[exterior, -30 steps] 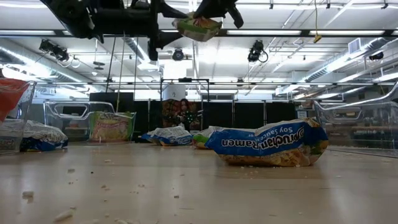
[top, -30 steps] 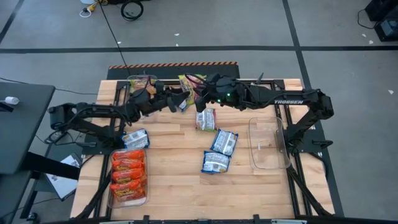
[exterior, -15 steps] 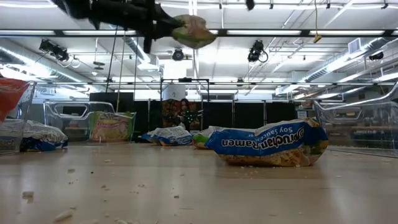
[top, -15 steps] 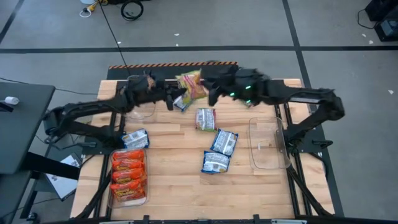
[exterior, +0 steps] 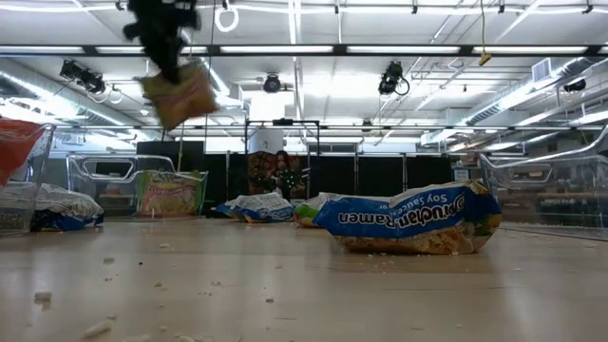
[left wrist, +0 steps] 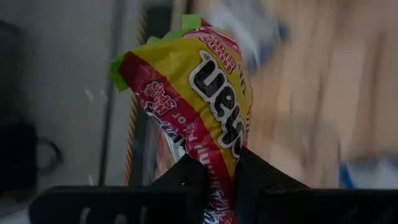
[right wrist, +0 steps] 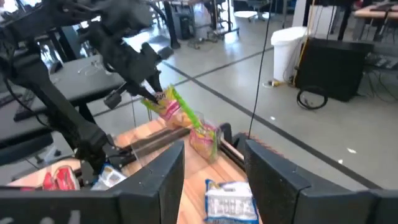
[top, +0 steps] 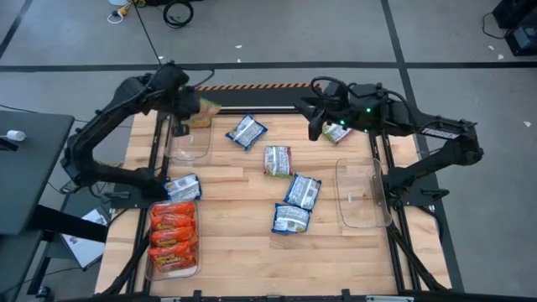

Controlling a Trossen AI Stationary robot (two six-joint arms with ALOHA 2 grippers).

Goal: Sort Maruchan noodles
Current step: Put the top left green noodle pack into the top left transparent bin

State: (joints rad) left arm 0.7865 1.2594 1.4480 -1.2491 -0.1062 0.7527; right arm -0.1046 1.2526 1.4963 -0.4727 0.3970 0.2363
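Left end effector [left wrist: 219, 177] is gripping a green-pink-yellow plastic ramen packet [left wrist: 202, 93] above the clear plastic rectangular bin [top: 188, 138]. Right end effector [right wrist: 214, 165] is hovering with fingers spread, carrying nothing, over the wooden tabletop [top: 243, 226].

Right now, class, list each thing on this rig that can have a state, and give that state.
left gripper: shut on the held packet
held packet: green-pink-yellow, lifted off the table
right gripper: open, empty
orange-red packets: sorted, lying in the left bin
left bin: upright, filled
right bin: upright, no packets in it
blue-white packet: loose, flat on the table
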